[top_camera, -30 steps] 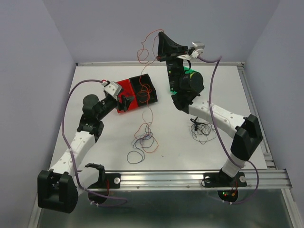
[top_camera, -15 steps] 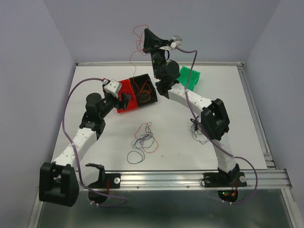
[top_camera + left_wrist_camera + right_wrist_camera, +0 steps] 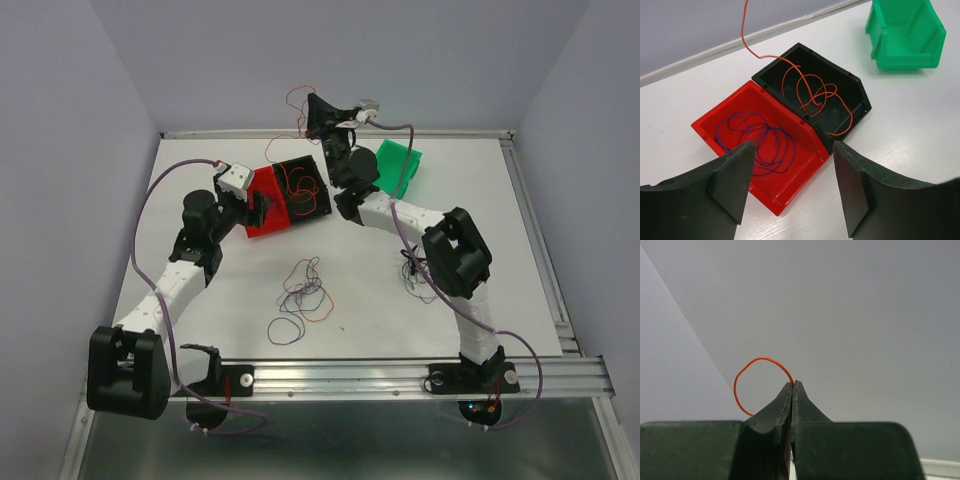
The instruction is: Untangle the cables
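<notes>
At the near side lies the loose tangle (image 3: 303, 292), behind it the left gripper (image 3: 792, 172) hangs spread above the red bin (image 3: 710, 120) (blue wire (image 3: 757, 137) inside), and farthest the right gripper (image 3: 793, 386), pressed on the orange wire (image 3: 810, 95), lets it hang, in a wide curve out to the left, into the black bin (image 3: 855, 85).

Red bin (image 3: 792, 190) touches black bin (image 3: 862, 100), green bin (image 3: 905, 37) apart

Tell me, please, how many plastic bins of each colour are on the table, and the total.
Red bin: 1
Black bin: 1
Green bin: 1
Total: 3
</notes>
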You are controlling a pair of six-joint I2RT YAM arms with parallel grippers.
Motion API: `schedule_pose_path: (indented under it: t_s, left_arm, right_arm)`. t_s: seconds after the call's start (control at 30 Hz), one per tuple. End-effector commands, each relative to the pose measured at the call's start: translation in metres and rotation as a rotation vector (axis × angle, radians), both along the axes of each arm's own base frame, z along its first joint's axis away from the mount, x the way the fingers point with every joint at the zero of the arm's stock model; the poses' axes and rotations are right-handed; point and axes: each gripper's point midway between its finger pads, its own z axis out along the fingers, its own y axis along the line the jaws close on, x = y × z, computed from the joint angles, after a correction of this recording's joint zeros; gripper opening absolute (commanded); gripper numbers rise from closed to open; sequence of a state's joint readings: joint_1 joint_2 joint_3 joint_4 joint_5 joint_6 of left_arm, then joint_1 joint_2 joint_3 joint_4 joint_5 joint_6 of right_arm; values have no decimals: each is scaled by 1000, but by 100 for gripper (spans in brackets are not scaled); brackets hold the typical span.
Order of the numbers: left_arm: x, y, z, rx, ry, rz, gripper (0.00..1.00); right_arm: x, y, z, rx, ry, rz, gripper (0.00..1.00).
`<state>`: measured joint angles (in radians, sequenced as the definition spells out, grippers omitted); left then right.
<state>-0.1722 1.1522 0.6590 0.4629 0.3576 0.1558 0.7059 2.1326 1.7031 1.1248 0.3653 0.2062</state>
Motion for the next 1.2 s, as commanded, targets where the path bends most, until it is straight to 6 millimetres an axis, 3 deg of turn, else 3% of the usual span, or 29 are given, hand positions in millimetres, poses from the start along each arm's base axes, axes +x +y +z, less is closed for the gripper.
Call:
schedule_pose_path:
  t_s: [0.0, 0.17, 0.3, 0.47, 0.5, 0.57, 0.6, 0.77, 0.87, 0.93, 1.07, 1.17]
  left_arm:
    - [12, 6, 30, -8, -76, 25, 74]
    - [17, 8, 27, -11, -64, 38, 74]
    - [21, 8, 23, -8, -51, 42, 74]
    - [36, 2, 13, -8, -15, 18, 74]
    - [42, -2, -2, -9, 28, 6, 74]
    - [50, -7, -8, -9, 61, -20, 71]
    - [55, -9, -21, -6, 97, -22, 71]
    - [59, -19, -38, 3, 144, -88, 70]
    - [59, -23, -38, 0, 148, -109, 70]
    - [59, -27, -39, -3, 151, -139, 63]
    - [69, -29, -47, -2, 188, -138, 39]
    - [79, -25, -64, 12, 242, -104, 34]
  right_arm:
    - [-25, -28, 25, 66, -80, -21, 1]
    - [-44, -42, -14, 21, -70, -23, 1]
    - [-47, -37, -40, -50, -38, -9, 1]
    - [-42, -37, -75, -85, 25, -20, 1]
    - [-40, -35, -84, -95, 37, -23, 1]
    - [-38, -31, -92, -114, 40, -18, 1]
    - [-37, -27, -97, -124, 41, -7, 0]
    - [-24, -19, -121, -127, 78, -5, 1]
    - [-18, -13, -133, -140, 85, 1, 0]
    - [-18, -11, -135, -146, 85, 4, 0]
    - [-19, -11, -135, -147, 83, 12, 0]
    - [-19, -11, -133, -141, 81, 10, 1]
